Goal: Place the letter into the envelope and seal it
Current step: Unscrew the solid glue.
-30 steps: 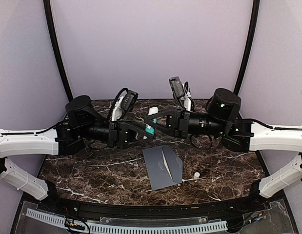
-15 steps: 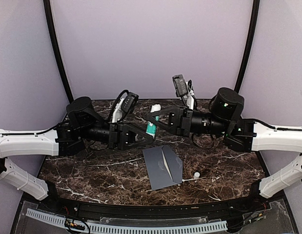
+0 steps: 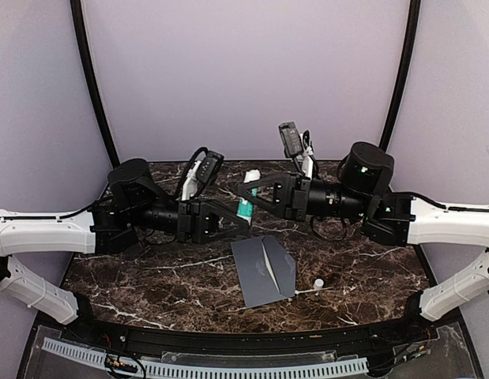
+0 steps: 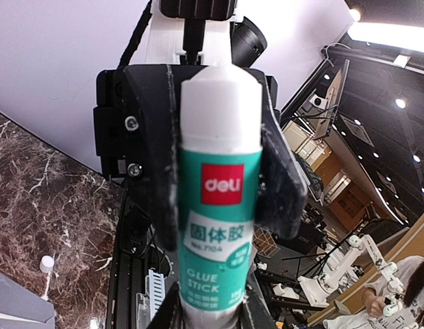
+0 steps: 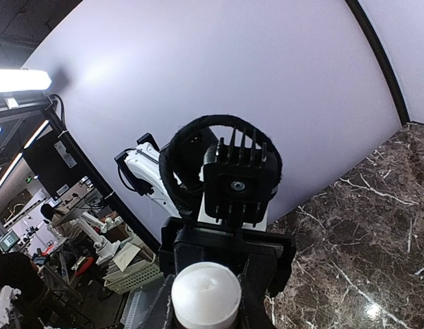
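Note:
A green and white glue stick (image 3: 245, 205) hangs upright in the air between both arms, above the back of the table. My right gripper (image 3: 242, 192) is shut on its upper part, and the white top (image 5: 206, 293) shows between its fingers. My left gripper (image 3: 244, 218) is shut on its lower end; its fingers (image 4: 256, 317) press the base of the glue stick (image 4: 218, 205). The slate-grey envelope (image 3: 263, 272) lies flat on the table below, its pointed flap folded across it. The letter is hidden from view.
A small white cap (image 3: 318, 283) lies on the dark marble table (image 3: 149, 276) just right of the envelope. Curved black posts (image 3: 92, 79) and lilac walls close in the back. A white slotted strip (image 3: 205, 365) runs along the near edge.
My left gripper's jaws have closed in on the base of the glue stick. The right gripper and the stick have shifted slightly. The envelope and cap lie as before.

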Available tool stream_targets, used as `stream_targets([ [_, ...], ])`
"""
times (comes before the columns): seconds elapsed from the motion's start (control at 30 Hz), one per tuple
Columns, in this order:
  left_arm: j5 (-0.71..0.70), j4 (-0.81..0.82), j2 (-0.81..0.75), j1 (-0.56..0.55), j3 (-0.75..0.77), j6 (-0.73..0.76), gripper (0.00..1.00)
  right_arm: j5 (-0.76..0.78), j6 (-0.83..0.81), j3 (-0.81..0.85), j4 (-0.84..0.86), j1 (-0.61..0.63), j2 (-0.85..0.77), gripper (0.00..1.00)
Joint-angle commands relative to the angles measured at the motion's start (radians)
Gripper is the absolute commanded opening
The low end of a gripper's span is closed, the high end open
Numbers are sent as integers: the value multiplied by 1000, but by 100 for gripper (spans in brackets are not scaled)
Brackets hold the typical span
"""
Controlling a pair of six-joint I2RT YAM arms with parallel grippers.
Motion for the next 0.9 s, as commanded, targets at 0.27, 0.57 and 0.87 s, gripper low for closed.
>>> stream_targets([
  [0.27, -220, -91, -69, -4, -23, 61, 3, 226, -81, 118, -260, 39, 72, 6],
  [0.57, -413, -257, -114, -4, -16, 107, 1, 454, 8, 182, -407, 93, 152, 4],
  [0.87, -563, -380, -128, -5, -4, 118, 0, 667, 88, 343, -603, 144, 283, 4],
])
